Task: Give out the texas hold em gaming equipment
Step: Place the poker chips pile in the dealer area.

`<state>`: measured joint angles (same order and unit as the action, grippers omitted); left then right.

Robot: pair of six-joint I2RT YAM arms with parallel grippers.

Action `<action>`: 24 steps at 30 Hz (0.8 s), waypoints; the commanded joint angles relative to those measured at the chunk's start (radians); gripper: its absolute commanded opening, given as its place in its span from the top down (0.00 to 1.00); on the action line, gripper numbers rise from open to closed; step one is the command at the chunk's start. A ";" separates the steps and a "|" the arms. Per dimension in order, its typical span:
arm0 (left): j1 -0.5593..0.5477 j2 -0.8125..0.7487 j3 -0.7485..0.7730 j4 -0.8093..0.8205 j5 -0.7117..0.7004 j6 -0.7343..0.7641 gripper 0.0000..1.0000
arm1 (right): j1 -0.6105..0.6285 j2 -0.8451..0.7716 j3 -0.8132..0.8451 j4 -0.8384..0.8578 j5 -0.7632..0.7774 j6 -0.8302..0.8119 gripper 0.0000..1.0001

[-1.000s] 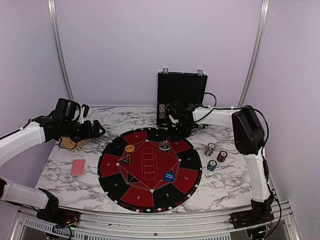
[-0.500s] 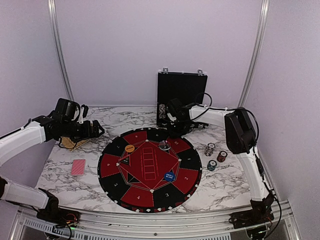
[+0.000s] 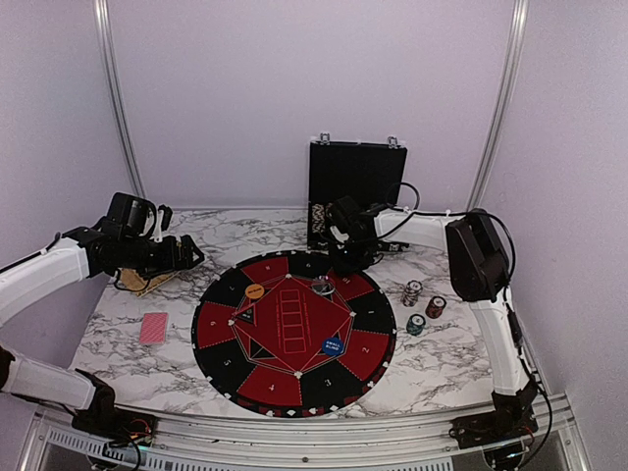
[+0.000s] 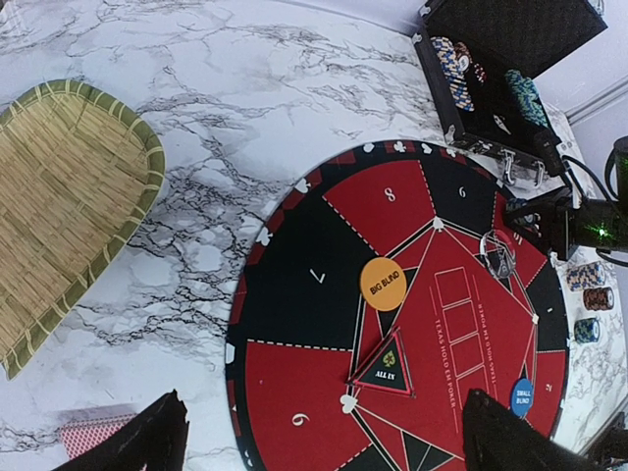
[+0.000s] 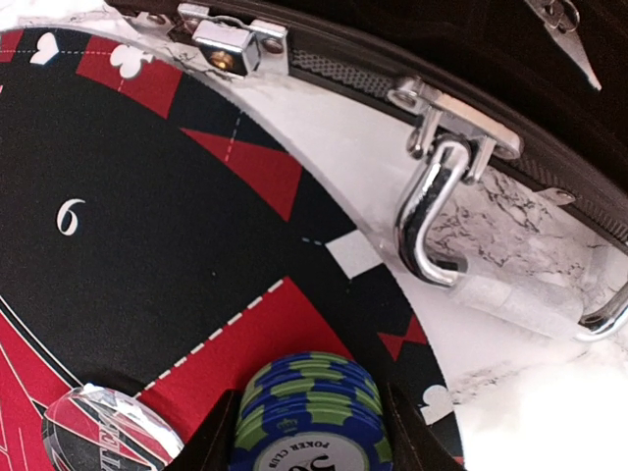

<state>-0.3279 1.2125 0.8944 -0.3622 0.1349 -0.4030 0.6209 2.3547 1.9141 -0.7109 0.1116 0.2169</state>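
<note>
My right gripper (image 5: 309,437) is shut on a stack of blue-and-green poker chips (image 5: 309,397), held just over the far edge of the round mat (image 3: 294,339), next to the black case (image 3: 355,186). Three more chip stacks (image 3: 422,306) stand right of the mat. On the mat lie an orange disc (image 4: 383,284), a blue disc (image 4: 522,397) and a clear disc (image 4: 498,257). Red-backed cards (image 3: 154,328) lie on the table at the left. High over the table's left side, my left gripper (image 3: 191,253) is open and holds nothing.
A woven bamboo tray (image 4: 59,196) lies at the far left, under the left arm. The case lies open, its lid up, with rows of chips (image 4: 456,69) in it; its latches and metal handle (image 5: 432,211) are close to the right gripper. A black "ALL IN" triangle (image 4: 388,365) lies on the mat.
The right arm's elbow has swung a little while its gripper stays by the case with the chips. The left arm has hardly moved.
</note>
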 commanded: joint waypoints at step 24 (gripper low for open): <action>0.013 -0.007 0.004 0.013 0.016 0.015 0.01 | 0.011 -0.053 0.073 -0.071 0.009 0.001 0.32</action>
<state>-0.3222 1.2125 0.8944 -0.3622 0.1390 -0.4004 0.6243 2.3543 1.9491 -0.7544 0.1032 0.2157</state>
